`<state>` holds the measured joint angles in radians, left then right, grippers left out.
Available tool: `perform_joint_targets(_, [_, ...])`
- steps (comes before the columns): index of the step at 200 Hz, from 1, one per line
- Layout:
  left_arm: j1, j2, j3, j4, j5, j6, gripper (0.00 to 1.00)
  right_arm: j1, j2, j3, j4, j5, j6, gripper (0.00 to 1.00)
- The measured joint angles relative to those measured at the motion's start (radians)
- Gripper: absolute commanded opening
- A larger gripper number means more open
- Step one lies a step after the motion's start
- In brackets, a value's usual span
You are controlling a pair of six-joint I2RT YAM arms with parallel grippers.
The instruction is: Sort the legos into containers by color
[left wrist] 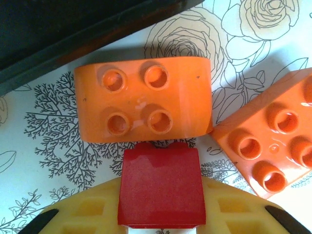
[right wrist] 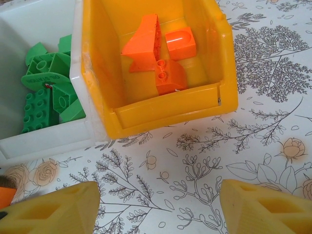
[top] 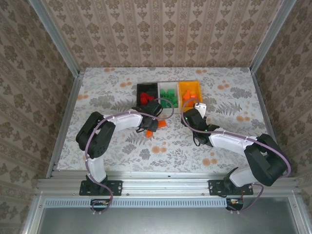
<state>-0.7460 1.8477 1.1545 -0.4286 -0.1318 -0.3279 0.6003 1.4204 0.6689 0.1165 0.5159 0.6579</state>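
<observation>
at black bin [left wrist: 73, 29] rim, red brick [left wrist: 161, 187] hemmed in

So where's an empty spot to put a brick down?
Bare flowery tabletop lies left of the black plastic bin, right of the orange-yellow plastic bin, and along its near edge. Crowded: before the bins, with left gripper, right gripper and loose orange plastic bricks.

Both arms reach forward — left hand [left wrist: 161, 220] pinching a red brick [left wrist: 161, 181], right hand [right wrist: 159, 207] with fingers [right wrist: 53, 210] spread wide.
</observation>
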Motion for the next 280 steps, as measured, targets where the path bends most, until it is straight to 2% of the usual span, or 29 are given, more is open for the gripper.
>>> perform_joint_targets(31, [0.000, -0.100, 0.040, -0.085, -0.014, 0.000, 0.29, 0.000, 0.002, 0.001, 0.000, 0.000, 0.000, 0.67])
perform_joint_targets(72, [0.061, -0.106, 0.336, -0.213, -0.034, 0.003, 0.27, 0.001, 0.013, 0.010, 0.000, 0.000, 0.000, 0.67])
perform_joint_targets(115, [0.172, 0.171, 0.714, -0.346, -0.041, 0.012, 0.26, 0.001, 0.013, 0.015, 0.000, 0.000, -0.003, 0.67])
perform_joint_targets(153, [0.197, 0.395, 0.904, -0.473, -0.048, 0.015, 0.28, 0.001, 0.013, 0.015, 0.000, 0.000, -0.003, 0.67])
perform_joint_targets(173, [0.204, 0.448, 0.962, -0.522, -0.045, 0.015, 0.37, 0.001, 0.013, 0.015, 0.000, 0.000, -0.003, 0.67])
perform_joint_targets(193, [0.210, 0.459, 0.998, -0.542, -0.036, 0.016, 0.61, 0.002, 0.013, 0.016, 0.000, 0.000, -0.003, 0.67])
perform_joint_targets(217, [0.211, 0.443, 1.019, -0.562, -0.029, 0.029, 0.80, 0.005, 0.013, 0.016, 0.000, -0.001, -0.006, 0.67])
perform_joint_targets(253, [0.209, 0.316, 0.991, -0.575, -0.003, 0.034, 0.88, 0.030, 0.019, 0.023, 0.002, -0.026, -0.048, 0.70])
perform_joint_targets(280, [0.214, 0.122, 0.923, -0.573, 0.035, 0.032, 0.92, 0.086, 0.097, 0.095, 0.007, -0.104, -0.128, 0.82])
